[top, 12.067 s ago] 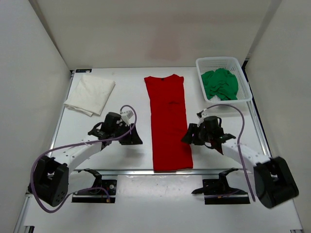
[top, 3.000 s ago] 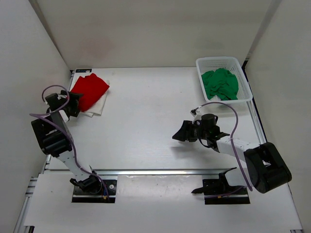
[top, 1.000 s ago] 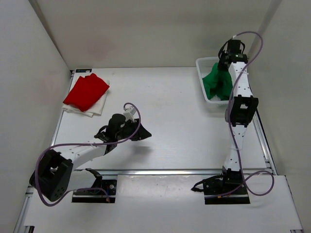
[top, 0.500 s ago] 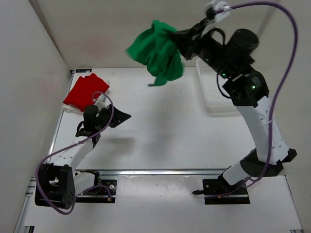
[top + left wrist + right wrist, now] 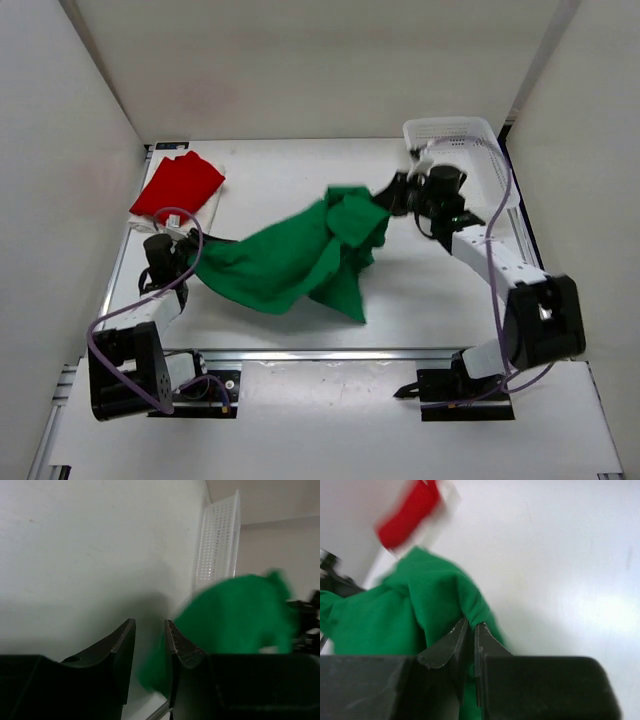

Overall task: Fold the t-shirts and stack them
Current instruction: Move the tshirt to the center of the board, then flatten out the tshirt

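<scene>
While the right gripper (image 5: pixel 470 627) is shut on a thin fold of the green t-shirt (image 5: pixel 290 262), the cloth stretches bunched toward the left gripper (image 5: pixel 149 626) (jaws part open). Blur hides whether the left one holds anything. If it does not, the shirt may land crumpled.

The unfolded t-shirt (image 5: pixel 290 260) is spread over the middle of the tabletop (image 5: pixel 430 300). It is stretched between the left tool (image 5: pixel 188 262) at its near left end and the right tool (image 5: pixel 393 195) at its far right end, where a fold is pinched. In the far left corner, the upper folded t-shirt (image 5: pixel 178 185) is laid on the lower folded t-shirt (image 5: pixel 214 203). The basket (image 5: pixel 450 130) is set in the far right corner, behind the right tool.
</scene>
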